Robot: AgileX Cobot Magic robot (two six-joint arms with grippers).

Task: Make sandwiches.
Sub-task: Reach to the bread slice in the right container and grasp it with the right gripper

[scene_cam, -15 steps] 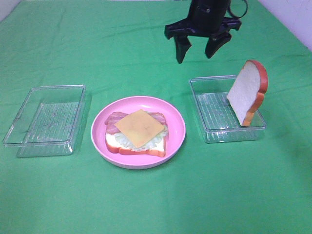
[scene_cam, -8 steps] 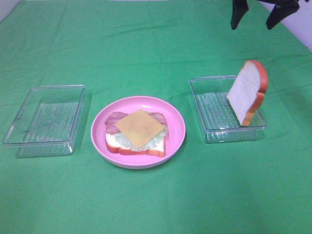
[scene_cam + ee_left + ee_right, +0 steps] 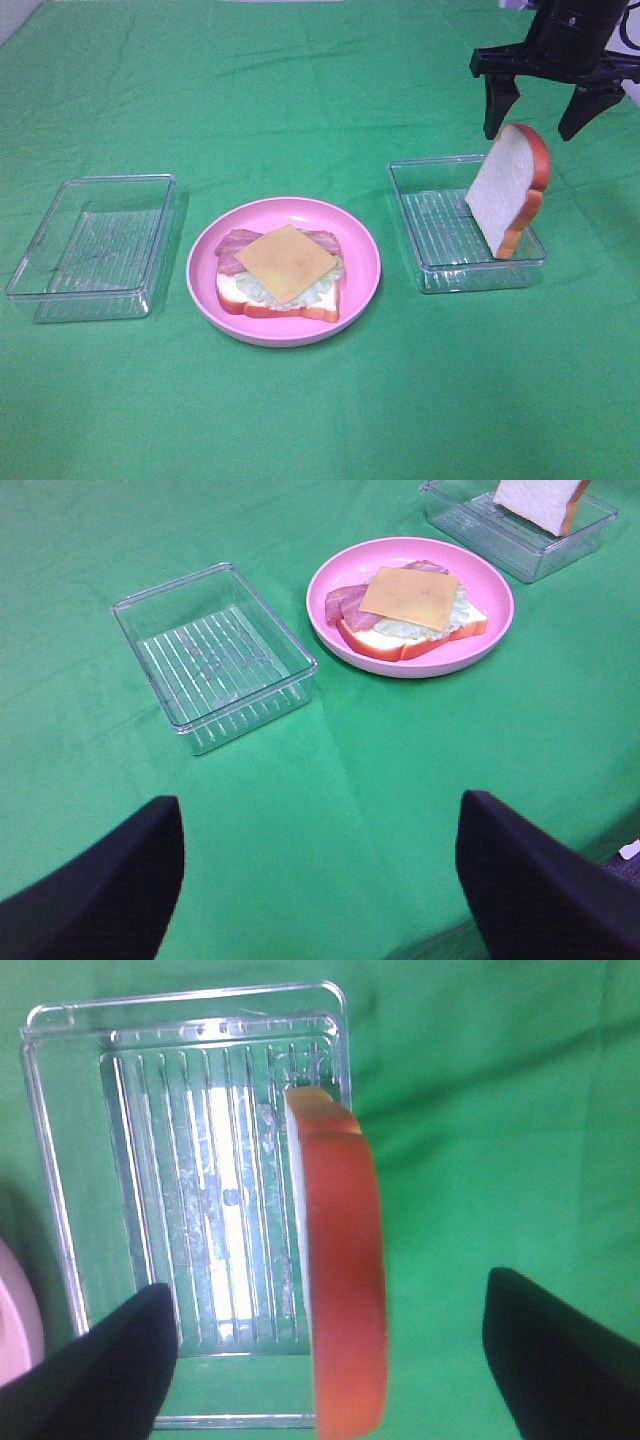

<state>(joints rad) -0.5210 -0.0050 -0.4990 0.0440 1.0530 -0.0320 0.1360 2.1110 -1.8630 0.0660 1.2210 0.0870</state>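
Right gripper: moved from above the table's middle to over upright bread slice in right clear tray, fingers spread, empty | open-faced sandwich on pink plate | left gripper spread, idle | judged next: grasp the top slice.

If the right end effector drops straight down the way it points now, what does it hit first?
Most likely the top crust of the bread slice leaning upright in the clear tray; the open right end effector straddles it, though height is hard to judge.
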